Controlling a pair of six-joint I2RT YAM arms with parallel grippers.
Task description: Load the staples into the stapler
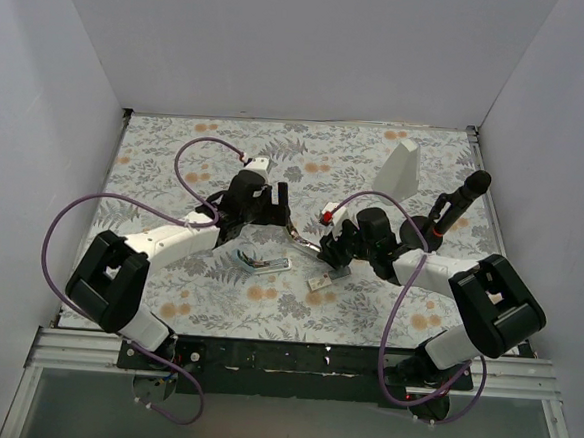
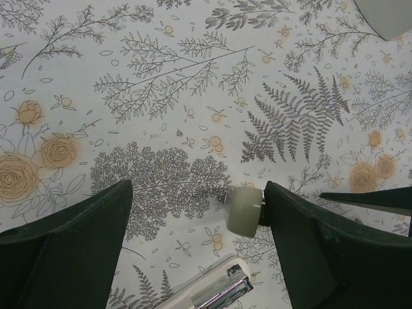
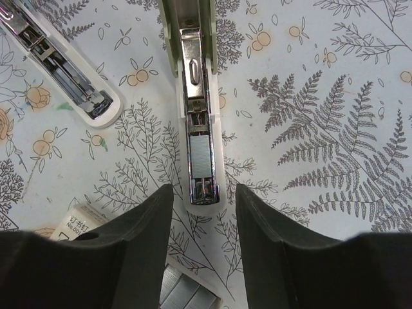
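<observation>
So, the stapler (image 3: 61, 67) not being worked on: light blue one, lying open on the floral table cover (image 1: 177, 141), silver channel facing up and looking bare in the right wrist view. It sits up and to the left of the right gripper (image 3: 203, 199), not under it. What's actually framed between those fingers is the olive stapler (image 3: 193, 96), also open, with a grey block in its channel (pusher or a strip, can't tell). The staples (image 3: 187, 293) lie just beside that gripper on its near side as loose silver strips. The cardboard box (image 3: 76, 222) is near them, but a finger hides the gap. This gripper is spread and carrying nothing.

The left gripper (image 2: 196, 193) is spread wide too, hovering over the cover. A cream rounded piece (image 2: 244, 209) sits against the inside of one finger; can't tell what it is or whether it's attached. A white wedge (image 1: 404, 167) and a black cylinder (image 1: 462, 199) stand well apart at the far right, irrelevant.

Step in hand, as I read it: close the olive stapler. To do it well:
- Keep the right gripper at the olive stapler's base.
- Pinch the base across its narrow width to steady it.
- Stay with the olive stapler, not the blue one.
- Line the upper arm up with the channel's long axis and lower it.
- The left gripper should take the olive stapler's raised upper arm.
</observation>
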